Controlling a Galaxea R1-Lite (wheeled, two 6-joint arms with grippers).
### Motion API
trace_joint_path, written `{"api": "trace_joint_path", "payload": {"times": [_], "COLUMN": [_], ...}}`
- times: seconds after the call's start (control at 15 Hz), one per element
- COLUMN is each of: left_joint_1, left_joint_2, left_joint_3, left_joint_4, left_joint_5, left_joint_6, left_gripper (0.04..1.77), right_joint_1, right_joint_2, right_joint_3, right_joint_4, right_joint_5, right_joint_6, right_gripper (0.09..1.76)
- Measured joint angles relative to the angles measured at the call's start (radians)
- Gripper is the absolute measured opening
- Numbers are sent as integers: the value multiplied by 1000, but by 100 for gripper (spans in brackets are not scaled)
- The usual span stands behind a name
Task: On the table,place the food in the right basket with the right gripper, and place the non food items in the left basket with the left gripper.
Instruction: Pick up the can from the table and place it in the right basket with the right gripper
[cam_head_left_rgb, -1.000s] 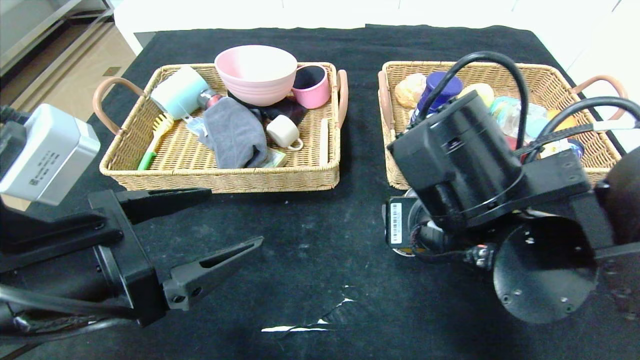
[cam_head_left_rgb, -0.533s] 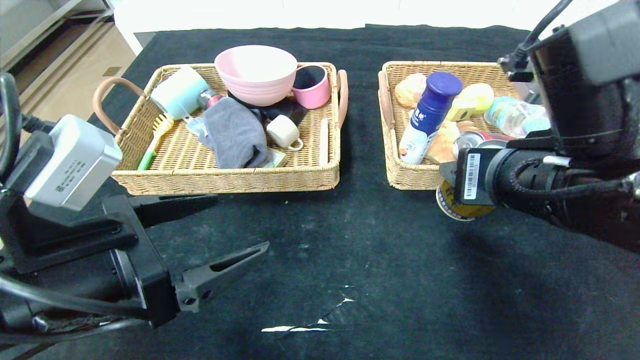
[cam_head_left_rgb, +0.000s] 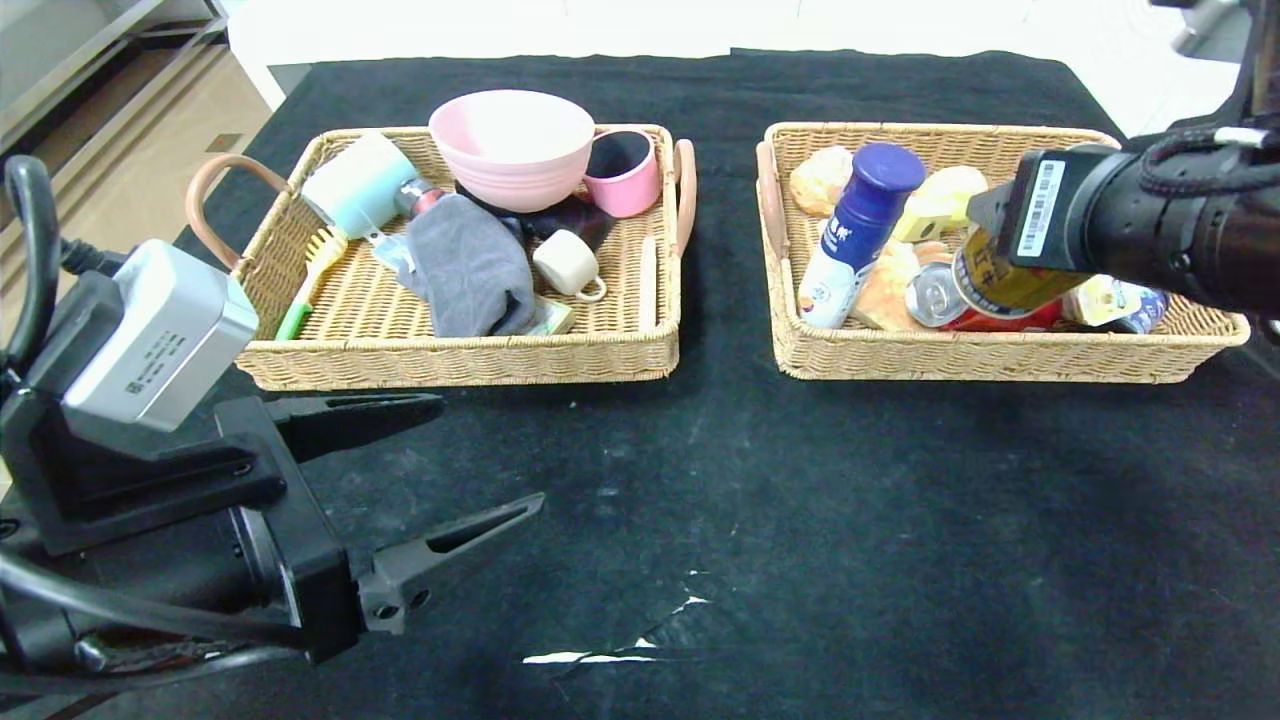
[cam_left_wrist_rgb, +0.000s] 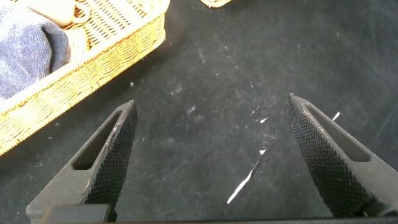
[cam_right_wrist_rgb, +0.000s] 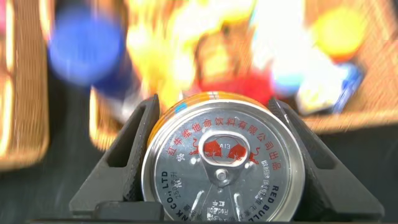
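My right gripper (cam_head_left_rgb: 985, 255) hangs over the right basket (cam_head_left_rgb: 1000, 360), shut on a gold-red drink can (cam_head_left_rgb: 1003, 287). In the right wrist view the can's silver top (cam_right_wrist_rgb: 227, 168) fills the space between both fingers of that gripper (cam_right_wrist_rgb: 214, 107). A second can (cam_head_left_rgb: 940, 300), a bun (cam_head_left_rgb: 818, 178) and a yellow pack (cam_head_left_rgb: 935, 205) lie in that basket. The left basket (cam_head_left_rgb: 450, 360) holds a grey towel (cam_head_left_rgb: 470, 270) and a slim white marker (cam_head_left_rgb: 648, 282). My left gripper (cam_head_left_rgb: 490, 450) stands open over bare table (cam_head_left_rgb: 700, 480) in front of the left basket, nothing between its fingers.
A pink bowl (cam_head_left_rgb: 512, 145), a pink cup (cam_head_left_rgb: 625, 172) and a pale blue cup (cam_head_left_rgb: 355, 185) sit in the left basket. A blue-capped bottle (cam_head_left_rgb: 860, 230) leans in the right basket. A white tear (cam_head_left_rgb: 610, 645) marks the cloth near the front edge.
My right arm has lifted the can from the table in front of the right basket and carried it back over that basket. The left arm has barely shifted.
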Motion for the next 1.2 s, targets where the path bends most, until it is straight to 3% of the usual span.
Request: {"api": "trace_joint_path", "payload": {"times": [0.4, 0.93, 1.2], "left_joint_1": [-1, -1, -2], "left_joint_2": [5, 4, 4], "left_joint_3": [1, 0, 0], "left_joint_4": [0, -1, -1], "left_joint_5": [0, 0, 0], "left_joint_6": [1, 1, 1], "left_gripper": [172, 172, 172], "right_joint_1": [-149, -233, -269], "right_joint_2": [45, 177, 255], "right_joint_3": [1, 12, 23], "right_joint_4": [-289, -643, -737], "right_joint_5": [126, 220, 249], "right_joint_6": [-157, -267, -272], "right_gripper": [122, 122, 122]}}
